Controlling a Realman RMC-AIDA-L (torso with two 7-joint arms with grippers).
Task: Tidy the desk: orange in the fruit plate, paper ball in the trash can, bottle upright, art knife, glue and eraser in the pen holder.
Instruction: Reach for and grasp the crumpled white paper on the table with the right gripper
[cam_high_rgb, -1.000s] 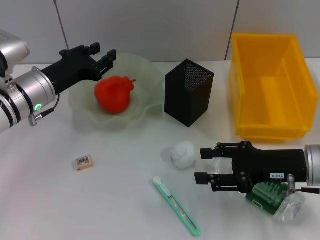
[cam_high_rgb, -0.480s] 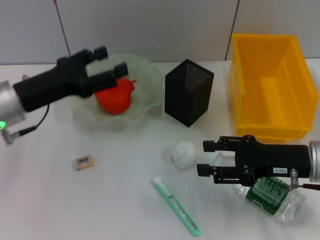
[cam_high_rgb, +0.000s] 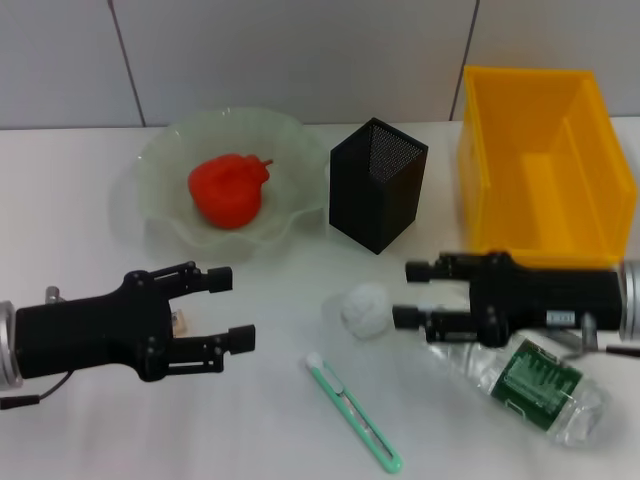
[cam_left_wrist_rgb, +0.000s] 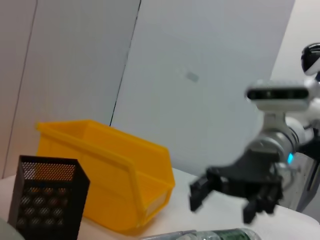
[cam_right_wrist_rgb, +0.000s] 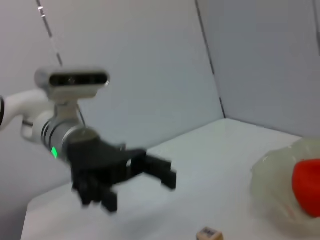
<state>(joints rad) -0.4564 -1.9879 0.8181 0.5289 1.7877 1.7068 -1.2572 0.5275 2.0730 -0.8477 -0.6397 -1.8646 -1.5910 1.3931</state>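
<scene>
The eraser (cam_high_rgb: 181, 321) lies flat on the desk (cam_high_rgb: 80, 250), a small tan block mostly hidden between the spread fingers of the left gripper (cam_high_rgb: 226, 308), which hangs over it with jaws open, holding nothing. The risk here is a poor pinch: the block is low and short, so fingers closing too high would slip over it, and closing off-centre could flick it toward the knife (cam_high_rgb: 352, 412). Its long axis cannot be made out under the fingers. The knife points from near the ball (cam_high_rgb: 365, 308) toward the front edge, tip end farther from the holder (cam_high_rgb: 377, 183). The bottle (cam_high_rgb: 520, 385) lies on its side, its length running out toward the right, just below the right gripper (cam_high_rgb: 407, 294), whose jaws are open and empty beside the ball. The orange (cam_high_rgb: 229, 188) sits in the plate (cam_high_rgb: 290, 150); the bin (cam_high_rgb: 540, 170) stands behind.
</scene>
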